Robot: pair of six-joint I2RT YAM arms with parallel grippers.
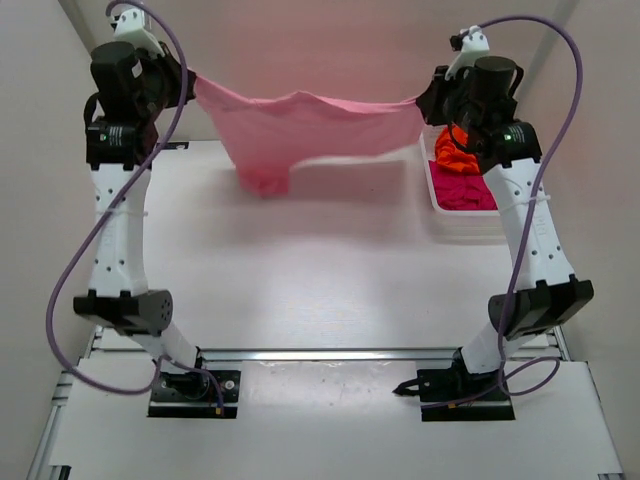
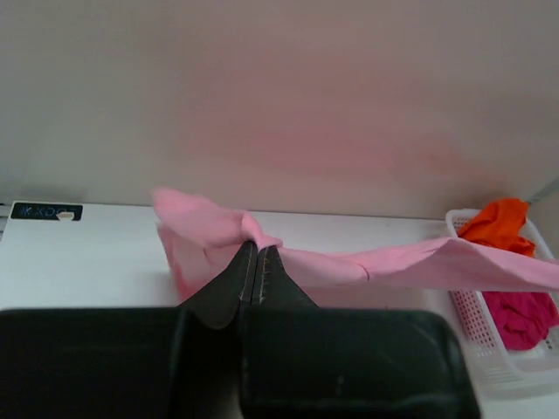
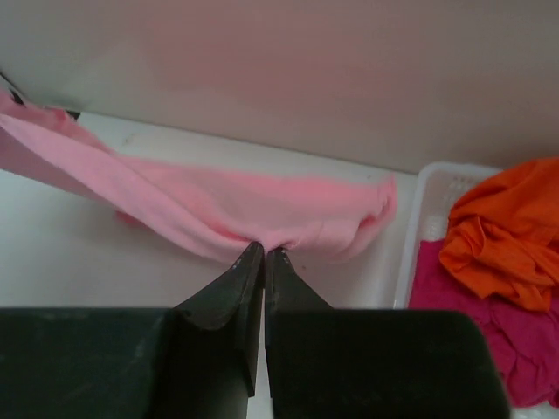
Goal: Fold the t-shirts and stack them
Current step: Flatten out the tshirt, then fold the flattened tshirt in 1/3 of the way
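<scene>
While left gripper (image 2: 258, 250) and right gripper (image 3: 265, 251) each pinch an end, soft light pink fabric t-shirt (image 1: 300, 125) stretched between, sagging above white table (image 1: 300, 265).

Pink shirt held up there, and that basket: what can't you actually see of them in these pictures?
- Pink shirt: both wrist views, the shut fingers hide the pinched fabric.
- Basket: top view, the right arm covers part of it; left wrist view, the edge cuts it off.
- Magenta shirt: partly under the orange shirt.
- Label: left wrist view, too blurred to read.
</scene>
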